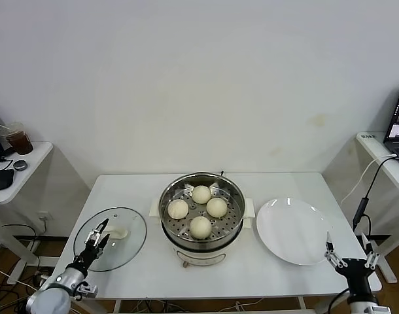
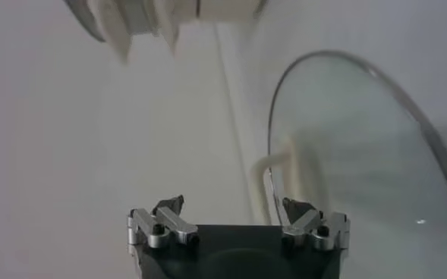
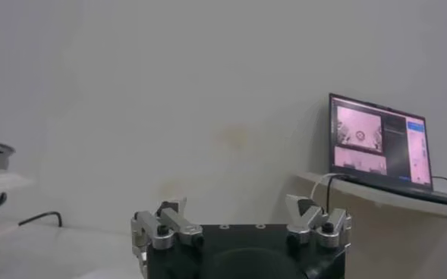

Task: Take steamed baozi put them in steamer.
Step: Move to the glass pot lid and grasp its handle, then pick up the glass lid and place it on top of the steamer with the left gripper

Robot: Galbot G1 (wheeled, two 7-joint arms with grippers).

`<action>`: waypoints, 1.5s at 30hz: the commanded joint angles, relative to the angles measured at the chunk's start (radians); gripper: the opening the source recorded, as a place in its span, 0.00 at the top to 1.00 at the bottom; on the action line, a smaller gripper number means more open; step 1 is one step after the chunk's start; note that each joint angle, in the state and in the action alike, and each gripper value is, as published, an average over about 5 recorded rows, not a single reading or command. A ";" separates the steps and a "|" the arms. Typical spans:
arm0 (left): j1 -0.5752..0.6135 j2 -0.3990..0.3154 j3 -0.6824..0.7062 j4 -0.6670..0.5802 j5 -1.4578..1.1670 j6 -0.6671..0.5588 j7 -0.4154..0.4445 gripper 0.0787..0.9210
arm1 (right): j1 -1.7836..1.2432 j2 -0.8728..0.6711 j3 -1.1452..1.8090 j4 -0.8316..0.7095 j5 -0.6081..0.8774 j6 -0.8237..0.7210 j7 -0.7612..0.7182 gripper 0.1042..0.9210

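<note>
Four cream-white steamed baozi sit in the steamer point(image 1: 233, 230), a shiny steel pot with a perforated floor on a cream base at the table's middle: one at the back point(image 1: 201, 194), one at the left point(image 1: 178, 209), one at the right point(image 1: 216, 207), one at the front point(image 1: 200, 227). My left gripper point(image 1: 99, 236) is open and empty, low at the table's front left, over the glass lid. My right gripper point(image 1: 348, 255) is open and empty, raised at the table's front right corner, beside the white plate. The steamer's base shows in the left wrist view point(image 2: 170, 15).
A round glass lid point(image 1: 110, 239) with a white handle lies flat left of the steamer; it also shows in the left wrist view point(image 2: 360, 167). A flat white plate point(image 1: 295, 231) lies right of the steamer. A side table point(image 1: 23, 171) stands left; a laptop point(image 3: 380, 145) stands on the right shelf.
</note>
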 commanded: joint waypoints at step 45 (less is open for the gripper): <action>0.294 0.051 -0.092 -0.514 -0.426 0.342 0.080 0.90 | -0.035 0.003 -0.090 -0.003 -0.082 0.003 -0.011 0.12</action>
